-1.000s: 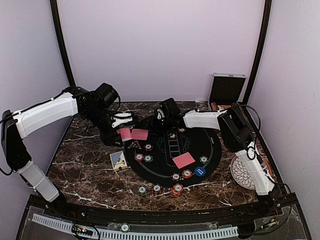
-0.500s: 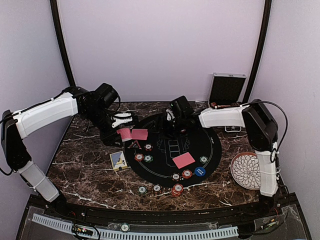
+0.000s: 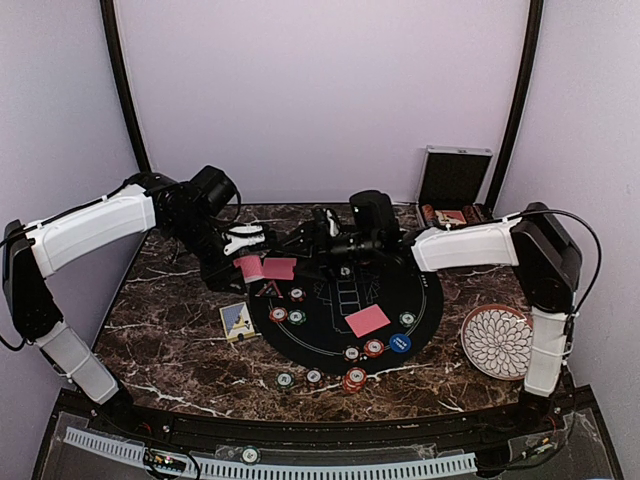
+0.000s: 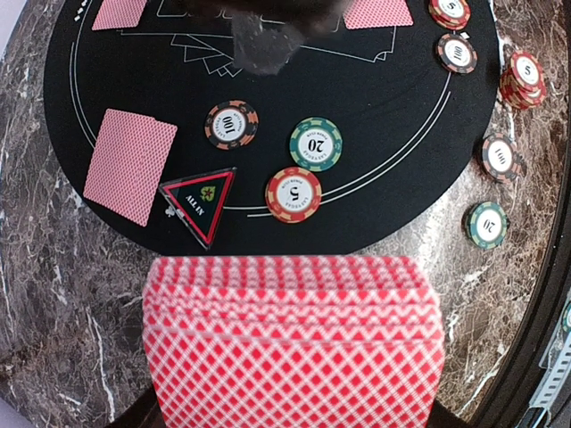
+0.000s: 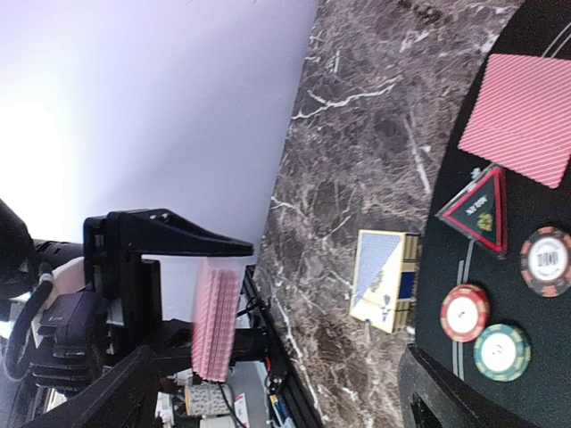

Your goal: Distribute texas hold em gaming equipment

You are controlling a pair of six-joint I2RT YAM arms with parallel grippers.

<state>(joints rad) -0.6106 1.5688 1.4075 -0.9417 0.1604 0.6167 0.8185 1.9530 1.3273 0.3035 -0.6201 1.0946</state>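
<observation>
My left gripper (image 3: 243, 264) is shut on a deck of red-backed cards (image 4: 294, 339), held above the left edge of the round black mat (image 3: 330, 335). Red-backed cards lie on the mat (image 3: 280, 268) (image 3: 367, 320). A triangular marker (image 4: 198, 203) lies by three chips marked 100 (image 4: 231, 124), 20 (image 4: 315, 143) and 5 (image 4: 293, 193). A blue button (image 3: 400, 343) and more chips (image 3: 354, 380) sit at the mat's near edge. My right gripper (image 3: 308, 238) is open and empty, pointing left; its view shows the deck edge-on (image 5: 214, 321).
A blue-and-yellow card box (image 3: 237, 320) lies on the marble left of the mat. A white patterned plate (image 3: 498, 340) sits at the right. The silver case (image 3: 455, 178) stands open at the back right. Side posts and walls close in the table.
My right arm has swung its elbow out to the right and turned its gripper to point left toward the held deck. The left arm and deck have not moved.
</observation>
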